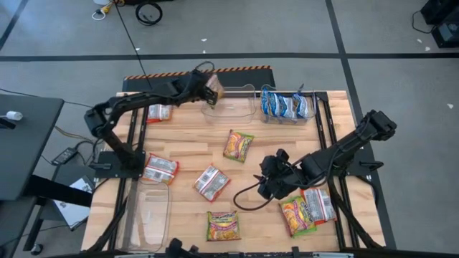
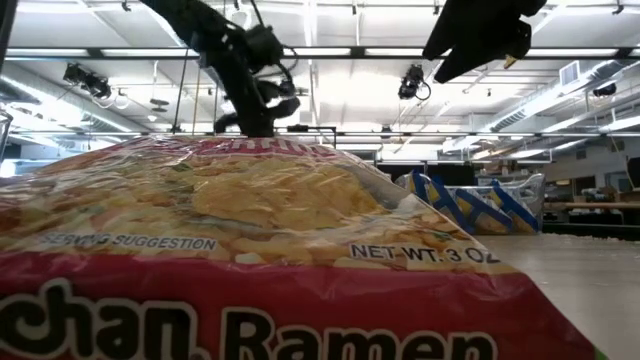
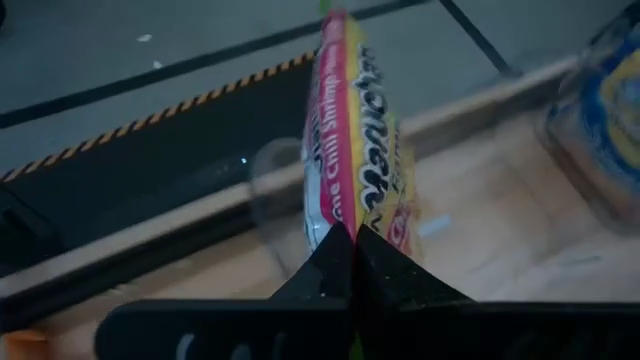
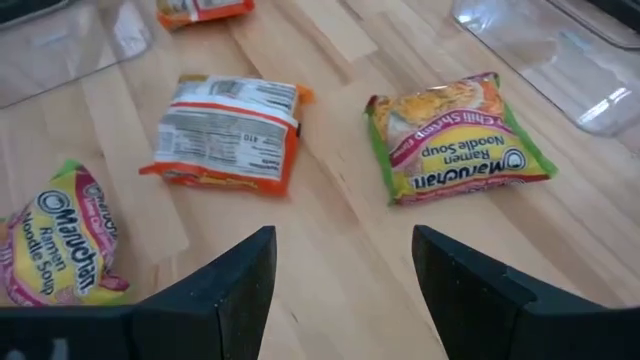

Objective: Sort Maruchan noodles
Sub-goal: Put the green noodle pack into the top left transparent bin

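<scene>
Up top, blue packets point(image 1: 285, 104) in one tub point(image 1: 313, 107); left gripper point(image 1: 209, 91) clamping a yellow-green packet point(image 1: 215, 87).

Your right hand point(image 4: 342, 290): fingers spread wide, nothing between them, hovering over the table point(image 4: 340, 215).
Orange packet point(image 4: 225, 135): back side up, your landmark.
Yellow-green packet point(image 4: 460, 140): beside the orange packet.
Second yellow-green packet point(image 4: 60, 240): on the orange packet's other side, nearer your hand.
</scene>
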### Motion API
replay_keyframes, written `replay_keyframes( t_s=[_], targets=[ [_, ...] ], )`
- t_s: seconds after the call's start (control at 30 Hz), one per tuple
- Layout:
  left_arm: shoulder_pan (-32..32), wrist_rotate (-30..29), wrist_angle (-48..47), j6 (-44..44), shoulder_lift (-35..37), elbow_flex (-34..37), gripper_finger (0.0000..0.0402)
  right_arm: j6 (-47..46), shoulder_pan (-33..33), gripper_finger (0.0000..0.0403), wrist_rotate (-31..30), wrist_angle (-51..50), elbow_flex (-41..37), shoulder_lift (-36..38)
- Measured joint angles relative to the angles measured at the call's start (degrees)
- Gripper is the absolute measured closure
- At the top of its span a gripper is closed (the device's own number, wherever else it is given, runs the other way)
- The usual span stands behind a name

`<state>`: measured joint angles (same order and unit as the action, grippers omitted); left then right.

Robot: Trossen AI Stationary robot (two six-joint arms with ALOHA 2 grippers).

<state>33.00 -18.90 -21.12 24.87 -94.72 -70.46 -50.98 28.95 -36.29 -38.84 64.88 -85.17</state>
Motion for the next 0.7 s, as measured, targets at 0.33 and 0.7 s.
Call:
replay_keyframes(
  t_s=[0.33, 0.7],
  targets=[
    [-4.70, -14.71, -2.92, 3.90, -5.31, 0.10, 0.0398, -1.86, 0.41, 0.0163, 3.13, -0.43, 0.00, 0.00],
    [-10.46, -18.18, -8.39, 21.02, -5.36, 0.10, 0.0398, 1.49, 0.72, 0.0163, 3.80, -1.17, 0.00, 0.00]
  ],
)
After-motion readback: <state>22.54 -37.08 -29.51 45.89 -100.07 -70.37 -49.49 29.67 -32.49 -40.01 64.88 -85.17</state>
